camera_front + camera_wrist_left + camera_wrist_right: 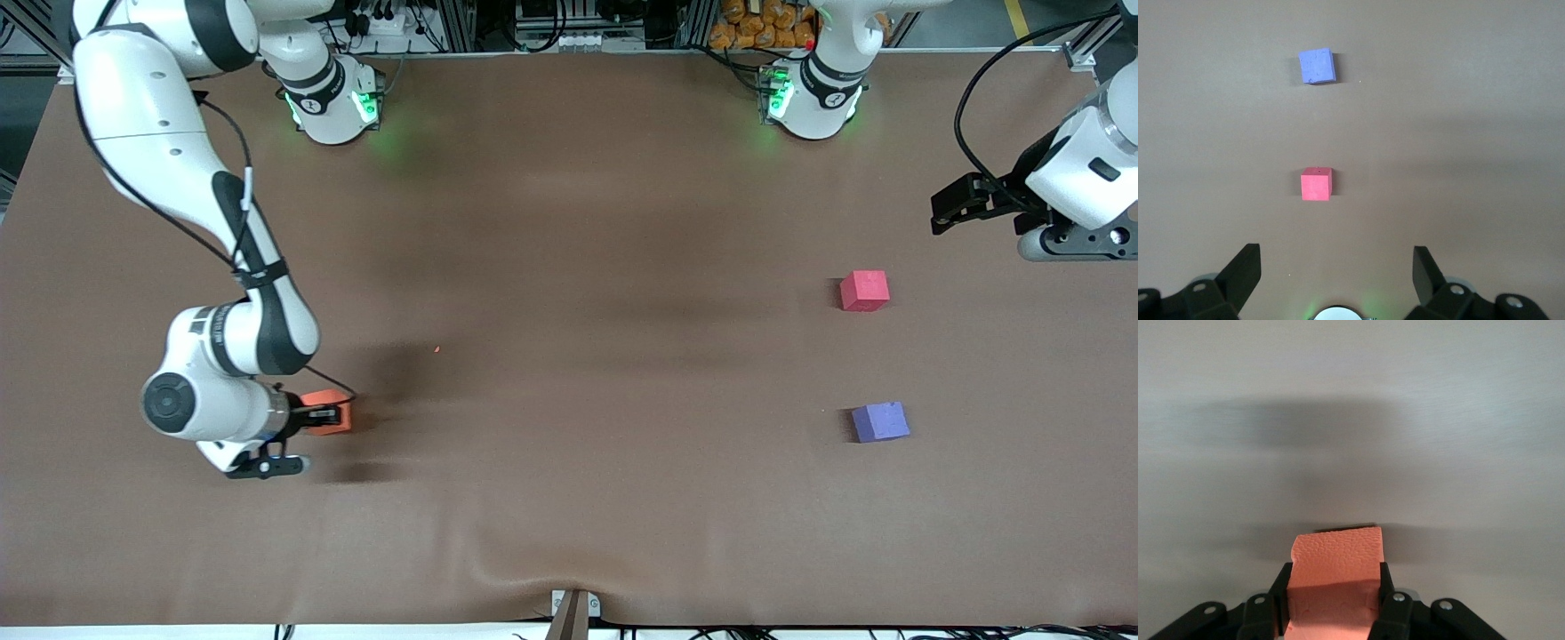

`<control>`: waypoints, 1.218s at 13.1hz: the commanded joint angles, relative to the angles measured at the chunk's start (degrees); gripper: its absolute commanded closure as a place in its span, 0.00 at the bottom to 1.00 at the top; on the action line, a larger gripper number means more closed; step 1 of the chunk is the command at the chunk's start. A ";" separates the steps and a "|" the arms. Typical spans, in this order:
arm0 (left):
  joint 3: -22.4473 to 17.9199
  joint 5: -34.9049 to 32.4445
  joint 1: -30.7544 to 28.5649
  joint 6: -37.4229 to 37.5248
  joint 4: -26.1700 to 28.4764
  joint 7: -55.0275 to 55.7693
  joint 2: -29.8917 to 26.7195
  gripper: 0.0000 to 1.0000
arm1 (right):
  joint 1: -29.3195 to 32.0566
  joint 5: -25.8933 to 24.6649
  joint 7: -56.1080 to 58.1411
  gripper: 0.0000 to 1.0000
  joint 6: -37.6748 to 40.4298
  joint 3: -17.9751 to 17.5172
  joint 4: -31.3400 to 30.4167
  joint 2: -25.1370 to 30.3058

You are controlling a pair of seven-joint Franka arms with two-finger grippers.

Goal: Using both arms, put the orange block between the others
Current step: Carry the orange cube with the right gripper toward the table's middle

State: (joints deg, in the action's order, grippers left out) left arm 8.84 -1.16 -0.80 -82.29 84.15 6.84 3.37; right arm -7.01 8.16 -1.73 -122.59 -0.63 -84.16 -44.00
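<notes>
The orange block (331, 412) sits low at the right arm's end of the table, pinched between the fingers of my right gripper (325, 414). In the right wrist view the orange block (1335, 577) fills the space between the black pads of that gripper (1332, 593), its sides squeezed in. The pinkish-red cube (864, 291) and the purple-blue cube (880, 421) rest apart at the left arm's end, the purple-blue one nearer the front camera. My left gripper (944, 213) hangs open and empty above the table. Its wrist view shows the pinkish-red cube (1317, 184), the purple-blue cube (1317, 66) and the gripper (1337, 270).
The brown table cover (569, 338) runs bare between the orange block and the other two cubes. A small orange speck (436, 349) lies on it. A bracket (573, 612) stands at the table's front edge.
</notes>
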 commanded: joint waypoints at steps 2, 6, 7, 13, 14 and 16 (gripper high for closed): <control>0.12 0.63 -0.43 -0.33 -0.22 -0.25 0.05 0.00 | -4.84 8.51 -7.04 0.52 -0.11 0.27 0.04 0.59; 0.12 0.54 -0.43 -0.33 -0.22 -0.25 0.14 0.00 | -12.48 15.12 -17.75 0.52 -4.04 0.36 -0.04 0.32; 0.12 0.54 -0.43 -0.33 -0.22 -0.25 0.14 0.00 | -14.07 16.09 -20.48 0.51 -4.76 0.36 -0.04 0.32; 0.12 0.46 -0.43 -0.33 -0.22 -0.25 0.41 0.00 | -22.51 19.25 -27.52 0.51 -6.96 0.45 -0.04 -0.21; 0.03 0.54 -0.43 -0.33 -0.22 -0.25 0.41 0.00 | -24.00 20.40 -29.45 0.51 -7.14 0.45 -0.04 -0.29; 0.03 0.46 -0.43 -0.33 -0.22 -0.25 0.41 0.00 | -25.94 21.28 -30.87 0.50 -9.76 0.45 -0.04 -1.08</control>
State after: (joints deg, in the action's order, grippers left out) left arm 8.75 -1.16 -0.82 -82.29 84.19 6.84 3.72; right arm -31.10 27.31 -31.14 -130.08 -0.83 -84.08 -44.40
